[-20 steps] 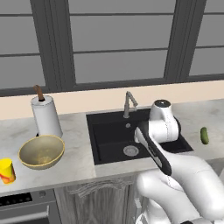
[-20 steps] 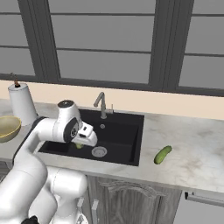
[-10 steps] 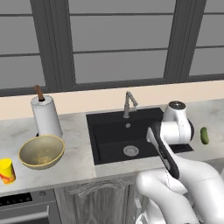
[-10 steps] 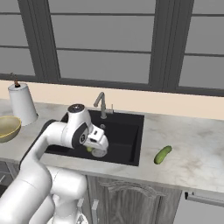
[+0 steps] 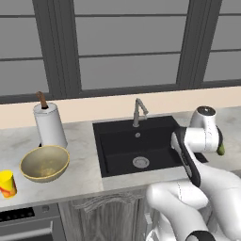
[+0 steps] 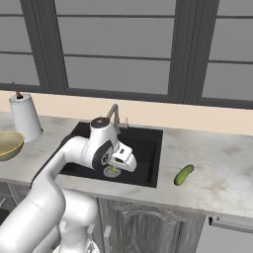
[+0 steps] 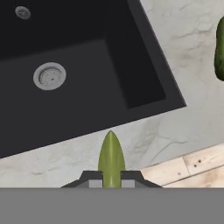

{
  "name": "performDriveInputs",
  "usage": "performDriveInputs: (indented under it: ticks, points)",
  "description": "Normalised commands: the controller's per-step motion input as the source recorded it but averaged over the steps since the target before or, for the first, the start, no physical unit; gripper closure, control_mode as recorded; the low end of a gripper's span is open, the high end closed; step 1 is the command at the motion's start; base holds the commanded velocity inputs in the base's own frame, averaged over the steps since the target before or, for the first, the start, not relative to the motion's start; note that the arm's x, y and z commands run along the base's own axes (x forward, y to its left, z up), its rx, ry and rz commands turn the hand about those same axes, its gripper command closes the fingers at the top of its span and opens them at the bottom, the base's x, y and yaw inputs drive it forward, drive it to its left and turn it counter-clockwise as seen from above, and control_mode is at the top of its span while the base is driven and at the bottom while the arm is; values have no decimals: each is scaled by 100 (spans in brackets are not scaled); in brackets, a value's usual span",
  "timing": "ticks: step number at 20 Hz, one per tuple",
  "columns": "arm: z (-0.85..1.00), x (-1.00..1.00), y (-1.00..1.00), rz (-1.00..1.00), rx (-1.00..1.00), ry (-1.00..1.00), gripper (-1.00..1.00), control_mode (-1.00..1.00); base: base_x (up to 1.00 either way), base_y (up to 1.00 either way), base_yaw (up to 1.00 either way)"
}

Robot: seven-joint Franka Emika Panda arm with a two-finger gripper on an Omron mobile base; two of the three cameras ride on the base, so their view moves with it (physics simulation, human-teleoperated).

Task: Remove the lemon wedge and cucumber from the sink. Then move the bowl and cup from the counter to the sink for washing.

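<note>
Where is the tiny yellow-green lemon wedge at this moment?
In the hand view, the lemon wedge is pinched in the gripper, above the counter at the black sink corner.

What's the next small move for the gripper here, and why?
Probably carry on toward the cucumber's side and lower onto bare counter before opening. The gripper is shut on the lemon wedge, held above the front rim of the sink, so releasing now might drop it at the edge. The cucumber already lies on the counter.

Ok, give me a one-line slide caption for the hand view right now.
Gripper shut on the lemon wedge, above the sink front edge, cucumber on the counter.
</note>
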Motion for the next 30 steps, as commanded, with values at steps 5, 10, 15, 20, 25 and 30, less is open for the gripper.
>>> performDriveInputs:
  ticks: [5,10,15,20,25,30]
  points:
    - [14,0,-53,-6,0,0,100,-100,0,0,0]
    - [12,0,-54,-6,0,0,100,-100,0,0,0]
    - [10,0,-56,-5,0,0,100,-100,0,0,0]
    - [10,0,-56,-6,2,0,100,-100,0,0,0]
    - [9,0,-55,-8,1,3,100,-100,0,0,0]
    - [5,0,-52,-7,1,4,100,-100,0,0,0]
